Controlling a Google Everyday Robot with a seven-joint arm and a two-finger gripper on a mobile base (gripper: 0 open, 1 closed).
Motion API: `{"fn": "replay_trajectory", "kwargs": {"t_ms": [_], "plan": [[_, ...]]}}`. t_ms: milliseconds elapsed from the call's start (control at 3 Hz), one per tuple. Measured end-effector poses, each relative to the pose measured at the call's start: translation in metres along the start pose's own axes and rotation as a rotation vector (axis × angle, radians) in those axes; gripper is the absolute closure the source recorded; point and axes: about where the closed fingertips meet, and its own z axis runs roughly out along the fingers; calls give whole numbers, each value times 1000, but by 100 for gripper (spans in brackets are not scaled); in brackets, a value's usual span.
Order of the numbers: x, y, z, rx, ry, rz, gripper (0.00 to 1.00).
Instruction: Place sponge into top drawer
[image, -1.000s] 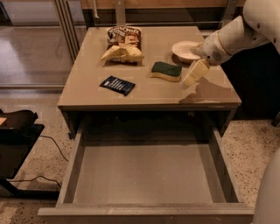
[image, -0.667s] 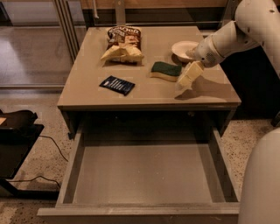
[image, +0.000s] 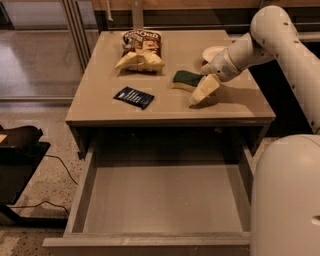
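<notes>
- Reaching for the sponge (image: 186, 79), you find it on the table (image: 100, 97) just left of the gripper (image: 201, 94), long axis running left-right.
- You cannot tell whether the gripper is apart or together.
- The top drawer (image: 150, 240) gapes below.

claw (image: 196, 98) beside sponge (image: 185, 79), hiding its right end

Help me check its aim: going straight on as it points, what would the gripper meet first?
The gripper, right of the sponge, would probably meet the tabletop beside it first; depth unclear.
</notes>
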Motion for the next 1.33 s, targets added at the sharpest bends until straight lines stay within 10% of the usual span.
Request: {"fn": "replay_trajectory", "kwargs": {"t_ms": [333,1333], "plan": [[0,0,0,0,0,0,0],[0,0,0,0,0,0,65]]}}
